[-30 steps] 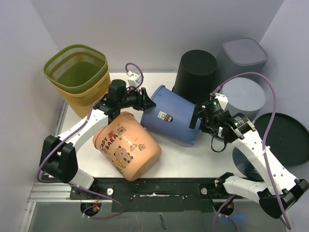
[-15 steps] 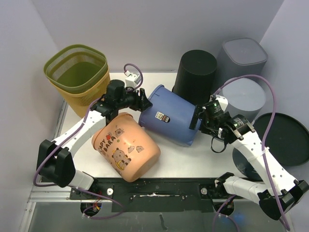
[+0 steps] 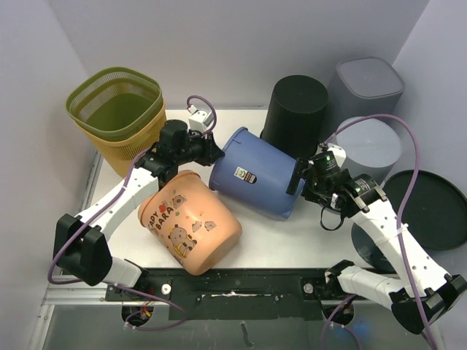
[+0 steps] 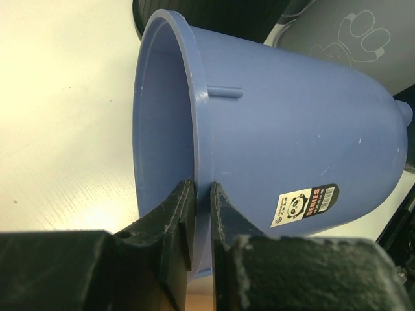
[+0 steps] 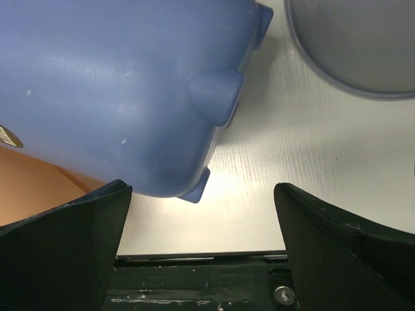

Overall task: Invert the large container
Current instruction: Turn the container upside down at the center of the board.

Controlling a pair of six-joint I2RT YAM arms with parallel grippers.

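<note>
The large container is a blue bucket (image 3: 259, 175) lying on its side on the white table, mouth toward the left and base toward the right. My left gripper (image 3: 211, 154) is shut on its rim: in the left wrist view one finger (image 4: 181, 214) is inside the blue bucket (image 4: 292, 129) and the other outside, with the wall pinched at my left gripper (image 4: 201, 214). My right gripper (image 3: 300, 181) stands wide open at the bucket's base. In the right wrist view the blue bucket (image 5: 117, 84) and its feet hang just above my right gripper (image 5: 201, 189), and neither finger touches it.
An orange cartoon bucket (image 3: 191, 219) lies on its side against the blue one's near left. A green mesh basket (image 3: 117, 102) sits in a yellow one (image 3: 124, 142) at back left. A black bin (image 3: 295, 109), two grey bins (image 3: 368, 84) (image 3: 368, 146) and a black round lid (image 3: 430, 204) crowd the right.
My left gripper has closed from open onto the blue bucket's rim. The bucket's mouth has shifted slightly left. The right arm has barely moved and stays open.
</note>
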